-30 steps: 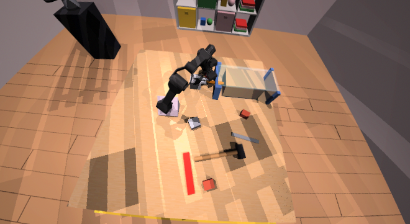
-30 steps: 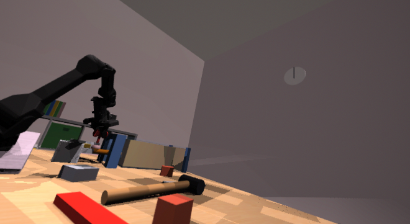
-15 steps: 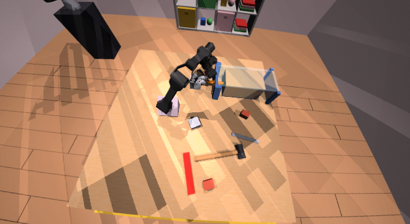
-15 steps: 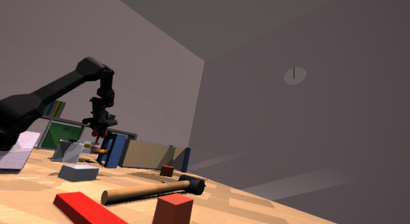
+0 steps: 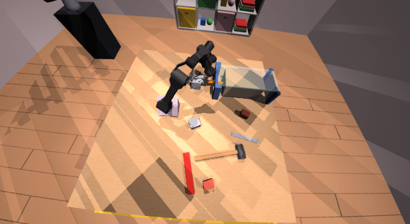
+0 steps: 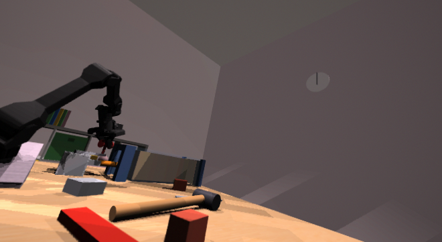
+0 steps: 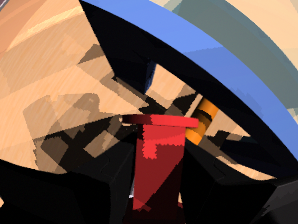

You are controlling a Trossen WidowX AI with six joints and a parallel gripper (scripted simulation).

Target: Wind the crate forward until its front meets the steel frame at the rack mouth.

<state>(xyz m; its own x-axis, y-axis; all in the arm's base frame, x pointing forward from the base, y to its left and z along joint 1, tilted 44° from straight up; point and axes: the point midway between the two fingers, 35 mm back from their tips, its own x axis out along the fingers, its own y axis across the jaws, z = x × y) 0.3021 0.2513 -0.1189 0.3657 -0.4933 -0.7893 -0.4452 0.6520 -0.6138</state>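
Observation:
My gripper (image 5: 206, 74) (image 6: 105, 147) (image 7: 156, 140) is shut on the winch handle's red grip (image 7: 160, 175), upright between its fingers, just outside the cubby mouth. The grey winch (image 5: 195, 84) (image 6: 74, 164) stands on the bench beside it, with grey handle parts on top; how the key sits in the hole cannot be made out. An orange piece (image 5: 212, 82) (image 6: 108, 163) (image 7: 202, 120) runs from the winch side to the blue frame (image 5: 216, 87) (image 6: 124, 163) (image 7: 225, 65) at the mouth. The clear-panelled cubby (image 5: 248, 78) (image 6: 161, 167) lies behind the frame. I cannot clearly make out the crate inside.
A grey block (image 5: 194, 123) (image 6: 85, 187), a dark red block (image 5: 245, 113) (image 6: 180, 184), a flat grey bar (image 5: 245, 138), a hammer (image 5: 217, 155) (image 6: 161, 206), a red bar (image 5: 188, 173) (image 6: 94, 224) and a red block (image 5: 208, 184) (image 6: 187, 224) lie on the bench.

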